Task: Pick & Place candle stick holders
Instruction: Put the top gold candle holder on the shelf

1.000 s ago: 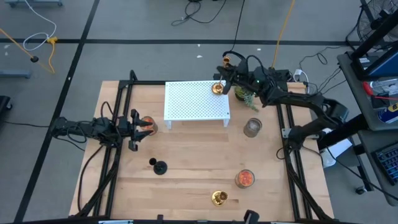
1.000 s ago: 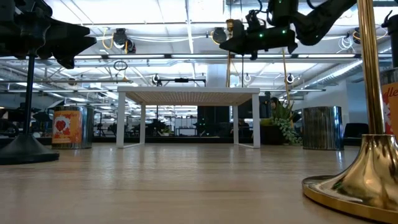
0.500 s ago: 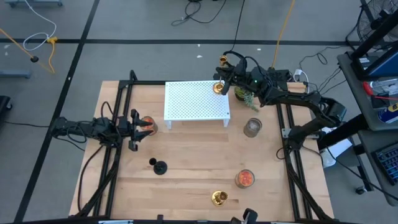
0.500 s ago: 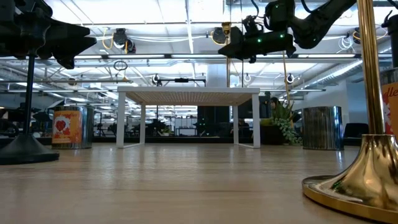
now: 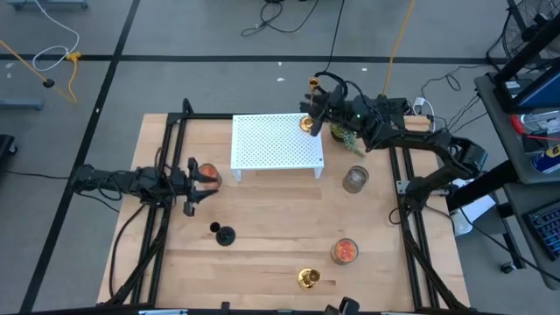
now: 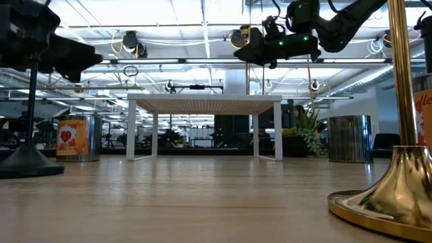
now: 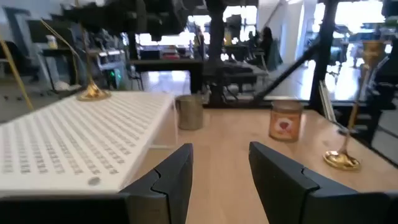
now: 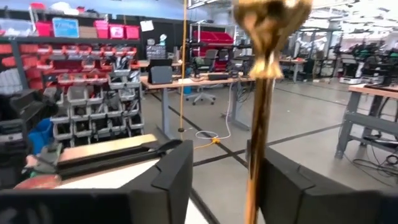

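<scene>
**Brass candlestick stands on the white rack beside the right hand**

The right hand (image 5: 317,107) hangs above the far right corner of the white perforated rack (image 5: 273,142). One brass candlestick (image 5: 306,123) stands upright on that corner, its base on the rack and its stem (image 8: 260,118) rising between the hand's fingers (image 8: 171,180), which are spread with a gap on only one side of the stem.

The left hand (image 5: 194,185) waits well above the counter (image 5: 271,227), just off the rack's near left leg, fingers (image 7: 171,177) parted and holding nothing; an orange-labelled jar (image 5: 208,175) sits below its fingers.

The black candlestick (image 5: 223,234) stands on the counter near the left hand, on its near side. The second brass candlestick (image 5: 308,278) stands well away from both hands at the counter's near edge, with another orange jar (image 5: 345,250) close by.
</scene>
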Robot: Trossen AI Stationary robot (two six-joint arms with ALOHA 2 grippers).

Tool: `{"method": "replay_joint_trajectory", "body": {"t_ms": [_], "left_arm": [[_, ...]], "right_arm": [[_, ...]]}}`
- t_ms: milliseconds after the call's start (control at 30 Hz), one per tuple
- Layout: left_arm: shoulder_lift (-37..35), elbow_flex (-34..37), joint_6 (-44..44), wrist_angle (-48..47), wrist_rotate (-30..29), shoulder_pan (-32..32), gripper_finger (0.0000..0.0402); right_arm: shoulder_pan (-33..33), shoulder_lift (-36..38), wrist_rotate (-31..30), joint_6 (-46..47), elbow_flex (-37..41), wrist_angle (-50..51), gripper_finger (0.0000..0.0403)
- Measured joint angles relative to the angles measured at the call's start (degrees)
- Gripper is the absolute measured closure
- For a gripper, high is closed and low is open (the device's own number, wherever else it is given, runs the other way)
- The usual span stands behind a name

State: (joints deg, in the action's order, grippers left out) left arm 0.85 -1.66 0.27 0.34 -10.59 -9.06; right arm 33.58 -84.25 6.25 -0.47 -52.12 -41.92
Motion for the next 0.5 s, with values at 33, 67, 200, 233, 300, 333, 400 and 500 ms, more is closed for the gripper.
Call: {"method": "replay_joint_trajectory", "body": {"t_ms": [33, 67, 200, 233, 300, 333, 400, 500], "left_arm": [[0.39, -0.01, -0.85, 0.15, 0.8, 0.0, 0.0236], [0.84, -0.01, -1.47, 0.18, 1.79, 0.0, 0.0236], [1.08, 0.01, -2.07, 0.15, 5.26, -0.02, 0.0236], [1.14, 0.03, -2.35, -0.19, 6.1, -0.02, 0.0236], [1.13, 0.03, -3.01, -0.24, 7.66, -0.02, 0.0236], [1.13, 0.05, -3.36, -0.24, 8.33, -0.05, 0.0236], [1.13, 0.08, -3.86, -0.26, 9.1, -0.07, 0.0236], [1.13, 0.08, -4.0, -0.24, 9.1, -0.07, 0.0236]], "right_arm": [[-0.35, 0.0, 0.01, -0.47, 0.01, 0.35, 0.0245], [-0.65, 0.0, 0.01, -0.88, 0.01, 0.62, 0.0238], [-1.87, 0.28, -0.12, -1.36, 0.03, 0.82, 0.0215], [-2.1, 0.75, -0.27, -1.35, 0.03, 1.36, 0.0211], [-2.59, 1.74, -0.31, -1.95, 0.05, 1.83, 0.0203], [-2.71, 2.31, -0.3, -2.25, 0.05, 2.29, 0.02], [-2.71, 3.6, -0.54, -2.27, 0.05, 3.78, 0.0194], [-2.69, 5.13, -3.66, -2.48, 0.05, 5.6, 0.0189]]}}
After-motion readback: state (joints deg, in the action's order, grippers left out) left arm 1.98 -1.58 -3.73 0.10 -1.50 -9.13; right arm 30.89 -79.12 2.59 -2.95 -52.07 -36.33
